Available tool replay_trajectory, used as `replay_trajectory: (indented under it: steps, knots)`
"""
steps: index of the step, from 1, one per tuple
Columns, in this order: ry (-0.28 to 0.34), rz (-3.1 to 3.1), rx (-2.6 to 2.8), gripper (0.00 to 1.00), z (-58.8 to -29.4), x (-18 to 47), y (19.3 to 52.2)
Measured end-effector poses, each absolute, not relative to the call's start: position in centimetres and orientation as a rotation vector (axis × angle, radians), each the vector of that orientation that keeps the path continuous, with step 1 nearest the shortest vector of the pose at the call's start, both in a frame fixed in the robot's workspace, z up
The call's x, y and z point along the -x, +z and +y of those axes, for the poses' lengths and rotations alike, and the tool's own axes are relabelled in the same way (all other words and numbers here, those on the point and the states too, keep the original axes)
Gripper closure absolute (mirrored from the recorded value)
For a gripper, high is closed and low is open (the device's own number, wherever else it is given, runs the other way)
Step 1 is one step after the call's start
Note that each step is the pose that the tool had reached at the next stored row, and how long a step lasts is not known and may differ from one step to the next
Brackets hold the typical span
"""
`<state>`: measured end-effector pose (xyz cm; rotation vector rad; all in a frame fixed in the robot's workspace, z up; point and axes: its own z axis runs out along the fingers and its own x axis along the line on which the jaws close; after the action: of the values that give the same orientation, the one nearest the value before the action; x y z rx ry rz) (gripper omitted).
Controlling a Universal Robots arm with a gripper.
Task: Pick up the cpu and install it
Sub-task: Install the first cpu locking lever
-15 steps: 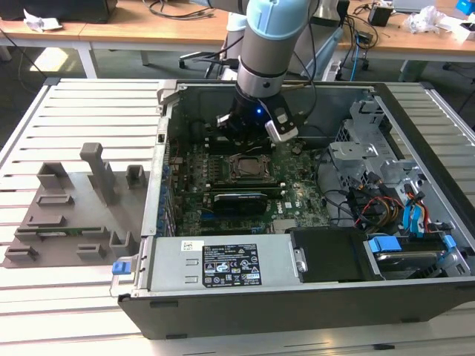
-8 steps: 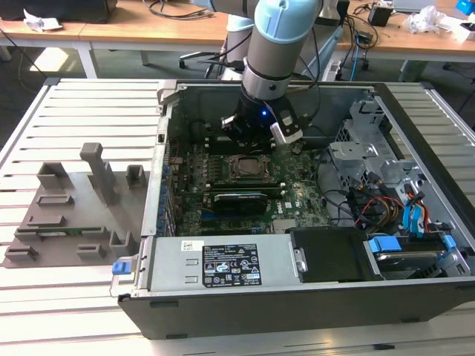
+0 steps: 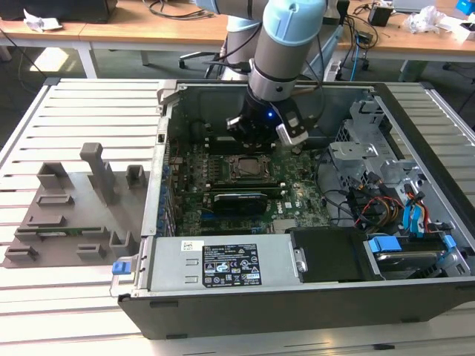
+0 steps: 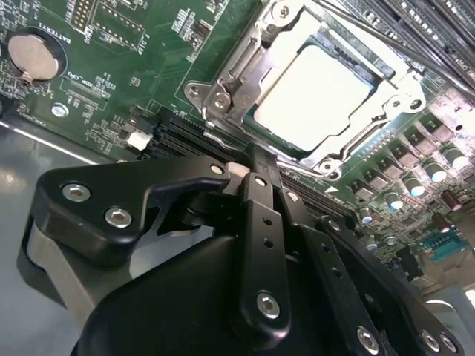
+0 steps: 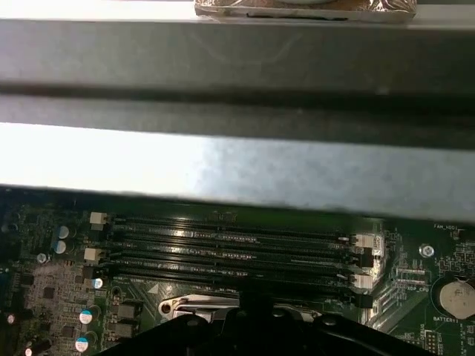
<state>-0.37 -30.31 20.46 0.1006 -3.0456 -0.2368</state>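
Observation:
The cpu lies flat in the open metal socket frame of the green motherboard, its pale top lit brightly. In the exterior view the cpu sits mid-board inside the open computer case. My gripper hangs just behind the socket, inside the case. In the second wrist view the gripper has its black fingers drawn together, shut on nothing, with the tip at the socket's edge beside the cpu.
Memory slots run along the board below the case wall. A coin battery sits nearby. The power supply and a drive cage with cables crowd the case. Grey fixture blocks stand on the slatted table at the exterior view's left.

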Motion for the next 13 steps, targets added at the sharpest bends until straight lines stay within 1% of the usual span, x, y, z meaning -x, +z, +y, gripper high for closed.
replay_trajectory:
  steps: [13]
  knots:
    - [-0.237, -3.042, -0.1, 0.89, -30.56, -0.36, 20.26]
